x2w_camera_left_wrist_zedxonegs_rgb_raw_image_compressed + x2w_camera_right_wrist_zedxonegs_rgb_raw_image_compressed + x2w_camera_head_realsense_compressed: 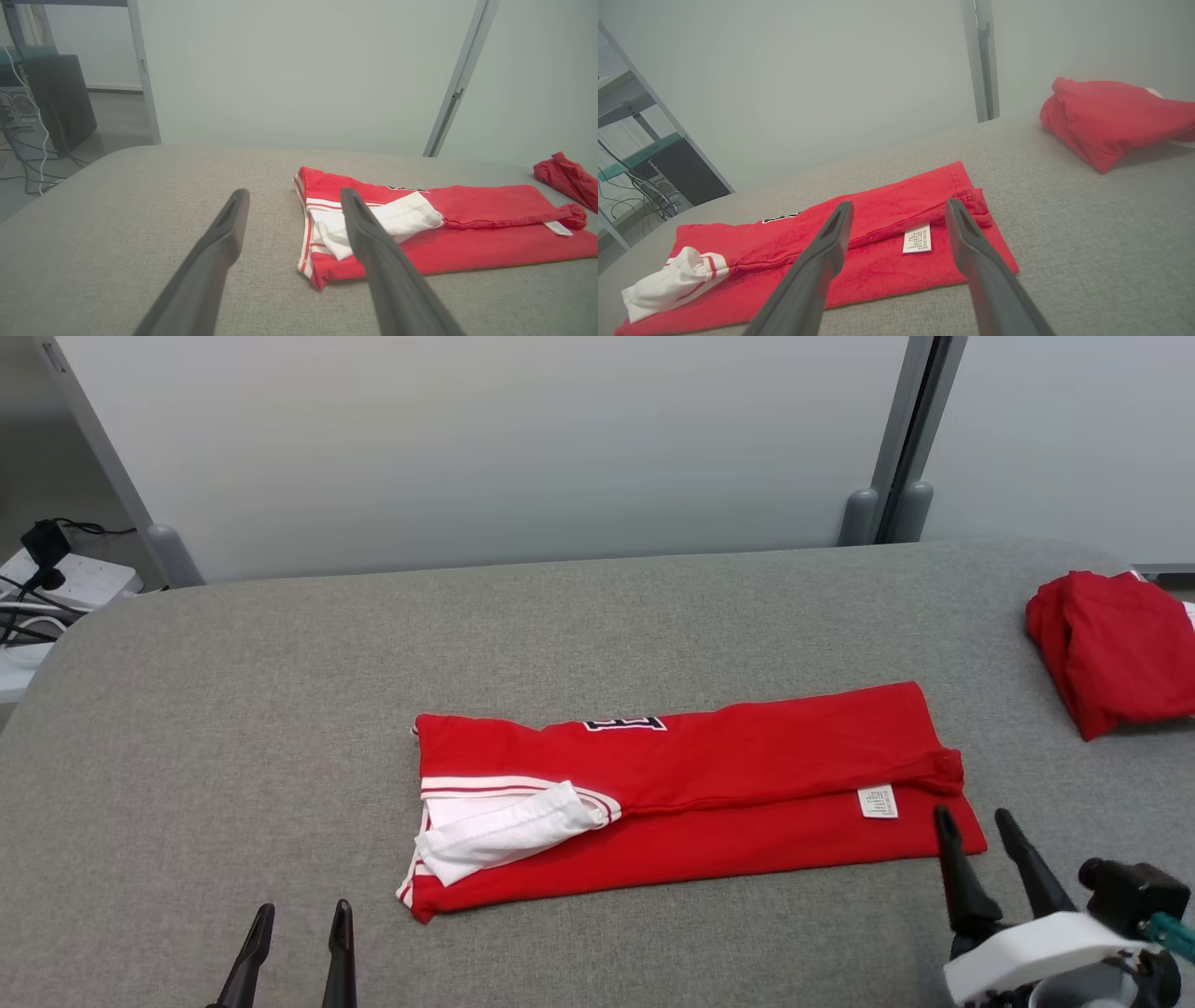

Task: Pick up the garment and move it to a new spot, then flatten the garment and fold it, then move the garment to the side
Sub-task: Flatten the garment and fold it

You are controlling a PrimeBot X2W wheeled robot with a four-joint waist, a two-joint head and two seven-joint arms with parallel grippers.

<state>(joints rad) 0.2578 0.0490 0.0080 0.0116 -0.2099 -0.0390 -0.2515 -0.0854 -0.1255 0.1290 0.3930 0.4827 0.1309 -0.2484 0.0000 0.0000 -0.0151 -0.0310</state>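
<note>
A: Grey cloth-covered bench (233,709), pale partition panels (513,448) standing behind at 12 o'clock. What is lying on it?

B: Item one, the garment (747,756). Red, lying at the bench's centre, already doubled into a long strip running 9 to 3 o'clock. White trim (504,826) is showing at the 9 o'clock end, and a care label (878,801) toward 3 o'clock.

A: And the hands?

B: At 7 o'clock the left hand (304,907) is hovering, fingers spread, gripping nothing, apart from the cloth. At 4 o'clock the right hand (973,814) is hovering, likewise spread and empty, tips poised at the strip's near corner by the label.

A: Step in hand?

B: I am judging it to be the crosswise fold. Doing it well is meaning:
- pinching every layer at the 3 o'clock end, not the top flap alone;
- lifting low and carrying that end over to 9 o'clock;
- pinning the middle with the other hand so the strip is not sliding.

The loose white trim is wanting tucking first, or it is likely bulging out.

A: Counts?

B: Hands, two. Red garments, two: the one being worked, and a second red garment (1111,644) sitting bundled at 2 o'clock, well apart. Care labels, one. Power strip (75,579) with cables, one, lying off the bench at 10 o'clock.
</note>
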